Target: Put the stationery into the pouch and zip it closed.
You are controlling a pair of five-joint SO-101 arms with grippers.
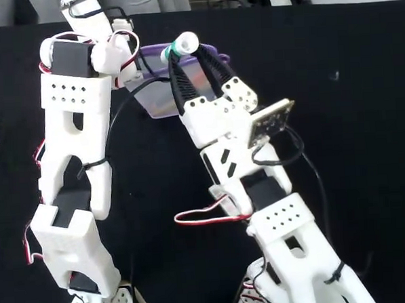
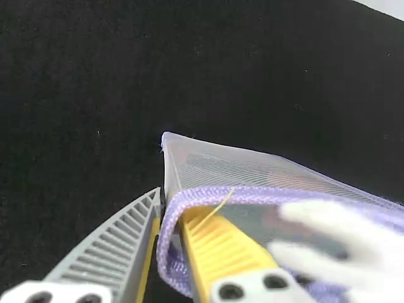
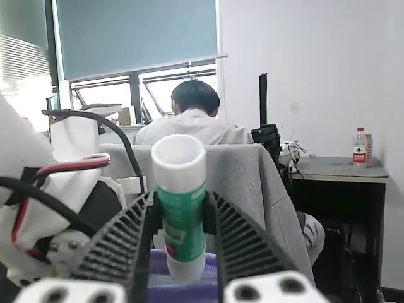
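the right end effector (image 1: 186,56) is closed on a glue stick (image 3: 180,214). its ribbed black fingers pinch the green-labelled barrel from both sides, and the white end pokes out past the tips. just beyond and below those tips lies the mesh pouch (image 2: 252,170), over the black counter (image 1: 364,116). the pouch's purple zip rim (image 2: 208,192) runs between the fingers of the left end effector (image 2: 169,205), which is clamped on it near a corner. the yellow finger seems to sit inside the mouth and the grey one outside. held this way, the mouth looks open towards the glue stick.

the glue stick is probably light, rigid and smooth, so it could swivel or slide in a two-sided pinch. a hold across the middle of the barrel, as here, suits it best. the pouch is soft and floppy, and its mesh wall would only crumple under a grip. the firmer zip tape along the rim is the better place to take hold, both for keeping the mouth open and later for bracing against the zip.
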